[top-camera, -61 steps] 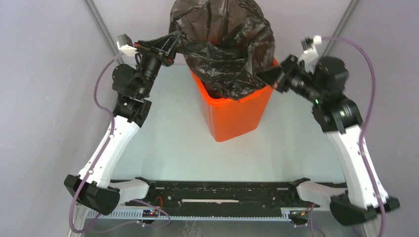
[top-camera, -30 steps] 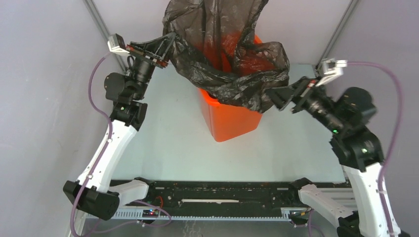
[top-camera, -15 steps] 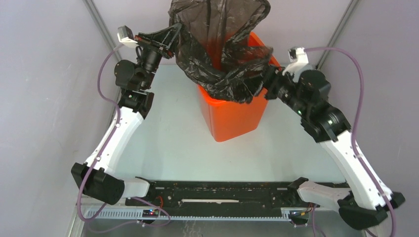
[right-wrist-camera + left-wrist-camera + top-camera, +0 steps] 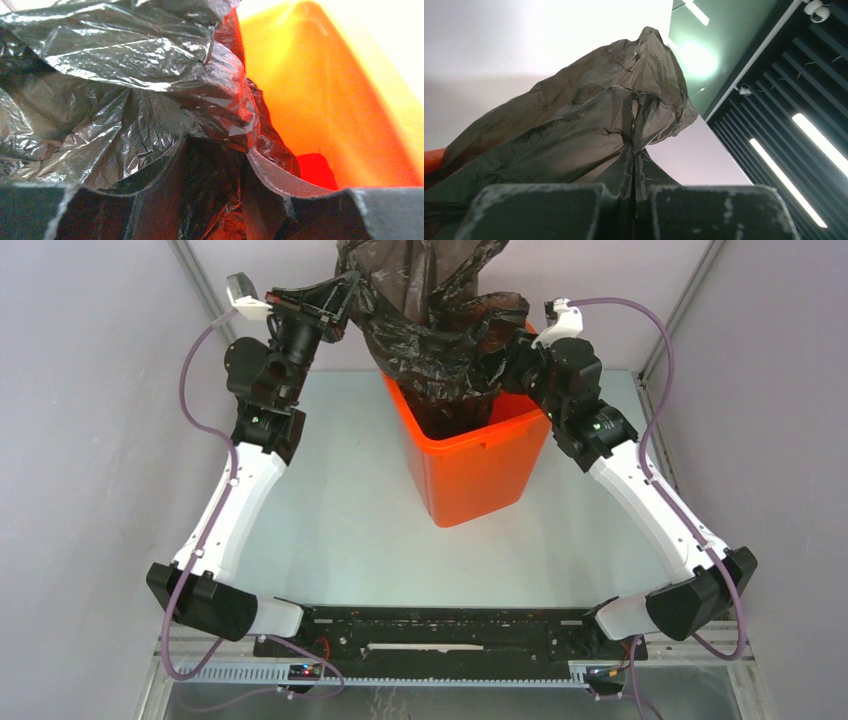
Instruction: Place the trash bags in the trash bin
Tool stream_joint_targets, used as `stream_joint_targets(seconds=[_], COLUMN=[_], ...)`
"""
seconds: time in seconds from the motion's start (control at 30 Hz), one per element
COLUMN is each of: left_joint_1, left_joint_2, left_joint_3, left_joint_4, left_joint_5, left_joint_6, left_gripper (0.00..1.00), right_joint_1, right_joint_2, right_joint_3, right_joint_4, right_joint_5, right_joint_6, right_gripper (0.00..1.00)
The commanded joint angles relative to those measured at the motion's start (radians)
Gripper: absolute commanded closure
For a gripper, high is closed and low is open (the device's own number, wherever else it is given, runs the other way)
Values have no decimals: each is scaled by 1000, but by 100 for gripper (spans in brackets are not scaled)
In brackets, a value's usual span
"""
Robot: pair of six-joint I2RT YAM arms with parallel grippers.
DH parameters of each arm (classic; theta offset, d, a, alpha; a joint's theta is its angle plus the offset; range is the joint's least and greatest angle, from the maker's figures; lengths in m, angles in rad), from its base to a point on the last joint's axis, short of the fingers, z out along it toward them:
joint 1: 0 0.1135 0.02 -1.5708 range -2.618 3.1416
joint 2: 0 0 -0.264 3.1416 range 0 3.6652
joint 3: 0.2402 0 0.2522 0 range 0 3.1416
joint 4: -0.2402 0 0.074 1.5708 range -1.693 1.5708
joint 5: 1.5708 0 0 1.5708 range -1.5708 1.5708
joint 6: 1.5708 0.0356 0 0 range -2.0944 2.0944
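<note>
Left gripper (image 4: 633, 172): pinched on trash bag (image 4: 440, 310) edge | right gripper (image 4: 215, 170): part open around bunched fold | bag: between them, sagging into trash bin (image 4: 470, 465) below | light, limp, slippery: you should grip gathered folds.

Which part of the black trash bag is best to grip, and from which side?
Probably the loose bunch of the trash bag standing above the trash bin, from above: the thin film gathers into folds there, and the left pincer pins only one edge.

Glossy crinkly bag (image 4: 125, 65), smooth plstc bin (image 4: 320, 90)
</note>
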Motion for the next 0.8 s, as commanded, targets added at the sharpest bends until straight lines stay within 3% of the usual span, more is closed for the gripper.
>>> stream_joint_targets(seconds=[0.0, 0.2, 0.27, 0.37, 0.43, 0.5, 0.77], left_joint_1=[5, 3, 3, -2, -10, -20, -31], left_joint_2=[-42, -144, -153, -147, -146, -156, -204], left_joint_3=[-41, -221, -265, -359, -371, -373, -409], left_joint_4=[-46, -51, 19, 239, 265, 253, 176], left_joint_5=[26, 79, 103, 114, 129, 134, 150], left_joint_6=[70, 132, 97, -53, -71, -51, -31], left_gripper=[100, 100, 100, 100, 100, 100, 100], right_joint_1=[-32, -80, -81, -81, -81, -86, -132], right_joint_2=[-58, -270, -318, -366, -382, -390, -382], right_joint_3=[8, -82, -79, -53, -18, 26, 220], right_joint_4=[-20, -177, -231, -340, -423, -498, -717], right_joint_5=[44, 9, -50, -125, -118, -83, -138], right_joint_6=[-31, -67, -108, -180, -186, -156, -43], right_gripper=[51, 50, 47, 28, 11, 1, 0])
